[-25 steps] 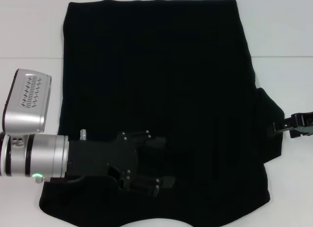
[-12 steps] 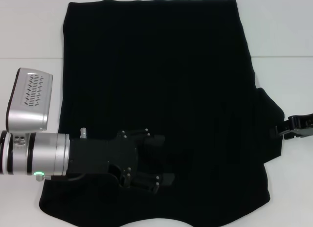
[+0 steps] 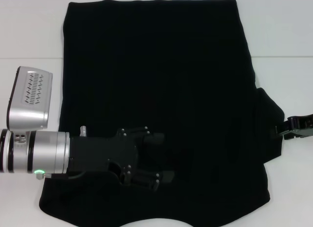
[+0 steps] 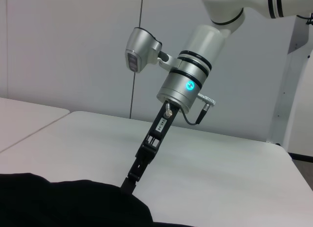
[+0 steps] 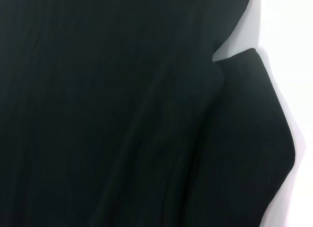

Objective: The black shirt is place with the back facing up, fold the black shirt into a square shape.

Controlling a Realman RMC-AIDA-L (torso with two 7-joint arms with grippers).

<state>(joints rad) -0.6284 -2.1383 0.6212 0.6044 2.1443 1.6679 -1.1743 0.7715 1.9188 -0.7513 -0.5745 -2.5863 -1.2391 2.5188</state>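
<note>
the black shirt [image 3: 156, 100] lies spread flat on the white table [image 3: 29, 31], filling most of the head view, its plain side up; one short sleeve [image 3: 271, 129] sticks out toward 3 o'clock. the left gripper [image 3: 164, 158] reaches in from 9 o'clock, low over the shirt's near-left part – its jaws stand apart, one finger above the other in the head view, nothing between them. the right gripper [image 3: 279, 130] sits at 3 o'clock, right at the sleeve's outer edge; whether its jaws are apart or together cannot be told. in the left wrist view that gripper [image 4: 128, 183] angles down to the shirt's edge [image 4: 73, 202] – touching or just beside it. the right wrist view shows only black cloth [image 5: 107, 114] and the sleeve [image 5: 249, 139].
</note>
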